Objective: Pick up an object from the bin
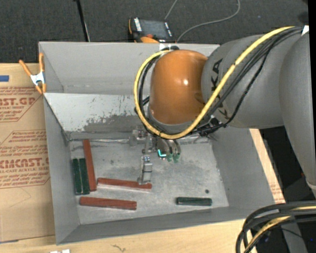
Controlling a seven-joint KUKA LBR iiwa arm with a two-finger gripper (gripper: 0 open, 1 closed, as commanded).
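**Overhead view of the grey metal bin [83,108], with the arm entering from the right.** The wrist is capped by a rounded orange cover [177,88] and looped with yellow and black cables [137,98]. It is positioned above the middle of the bin floor. Just under the cover, a small green light [162,154] is seen.

The gripper [147,177] is shown hanging straight down below the cover as a narrow metal part. Its lower end is placed at the right end of a long red-brown bar [121,183], which is laid almost level across the floor, left of centre. Contact between the two cannot be confirmed. Whether the gripper is open or closed cannot be told from this angle.

Five further bars are scattered over the floor:

- A lower red-brown bar [108,203] is laid close to the front wall, just below the first and apart from it, slightly tilted.
- An upright red-brown bar [88,164] is set lengthwise toward the left wall. Its near end is close to the left end of the bar under the gripper.
- Two dark green bars [79,176] are laid side by side immediately left of that upright bar and parallel to it. The right one is just beside the upright bar.
- A single dark green bar [193,202] is laid level near the front wall on the right, well apart from the gripper and from the other bars.
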